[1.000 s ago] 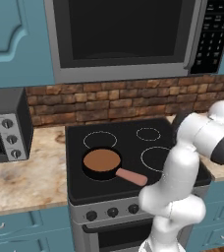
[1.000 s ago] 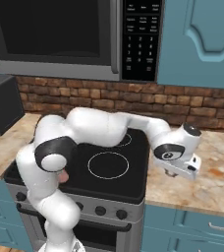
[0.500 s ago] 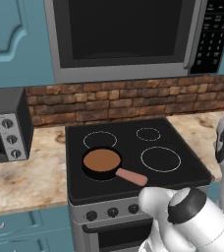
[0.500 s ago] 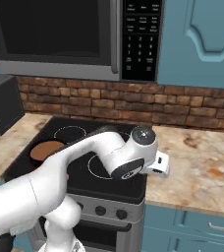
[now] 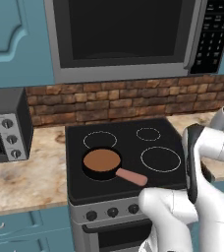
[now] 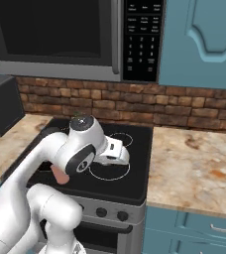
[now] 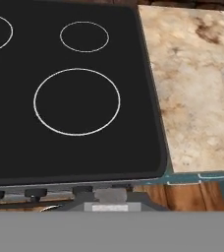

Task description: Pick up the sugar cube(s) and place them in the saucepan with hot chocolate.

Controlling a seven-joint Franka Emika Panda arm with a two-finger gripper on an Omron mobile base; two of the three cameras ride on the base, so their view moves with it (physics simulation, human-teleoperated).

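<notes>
Above the stove's near right ring, the fingers are pinched narrow, load unclear; next move: carry left to the saucepan.

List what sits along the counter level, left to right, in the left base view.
Toaster oven → counter → saucepan with hot chocolate → large front-right burner ring → robot arm.

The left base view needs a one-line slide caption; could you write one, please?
Saucepan with hot chocolate sits on the stove's front-left burner, pink handle toward the white arm.
</notes>
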